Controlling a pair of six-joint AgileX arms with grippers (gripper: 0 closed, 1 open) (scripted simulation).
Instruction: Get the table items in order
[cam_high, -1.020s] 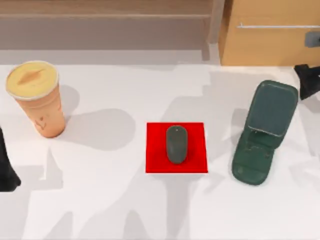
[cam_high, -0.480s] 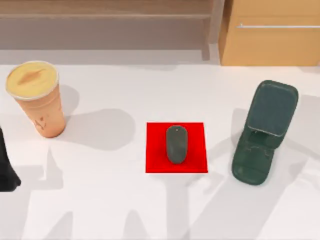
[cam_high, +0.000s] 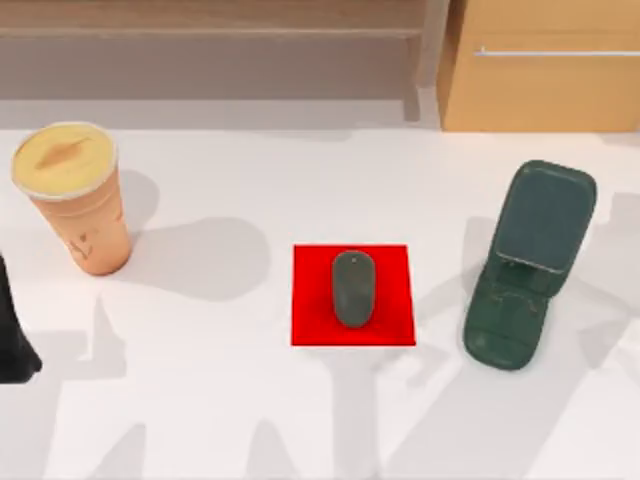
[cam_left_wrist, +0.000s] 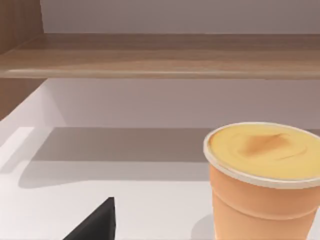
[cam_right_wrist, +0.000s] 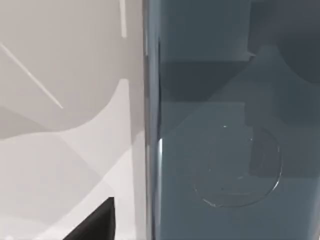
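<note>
The orange paper cup (cam_high: 72, 195) with its yellow lid stands upright at the table's (cam_high: 220, 400) left and looms close in the left wrist view (cam_left_wrist: 262, 180). At the table's middle, the dark grey mouse (cam_high: 353, 288) lies on a flat red square (cam_high: 312, 300). A grey-blue surface (cam_right_wrist: 230, 130) is very close in the right wrist view, with a dark corner of my right gripper (cam_right_wrist: 95, 224) beside its edge. My left gripper (cam_high: 12, 345) is parked at the left edge, below the cup.
A dark green hinged stand (cam_high: 528, 265) lies open at the right of the table. Behind the table run a wooden shelf (cam_high: 210, 35) and a light wooden cabinet (cam_high: 545, 75) with a metal handle.
One second ago my right gripper showed at the top view's right edge; it has since moved out of that view. The shadows at the right shifted. Cup, mouse and stand stayed put.
</note>
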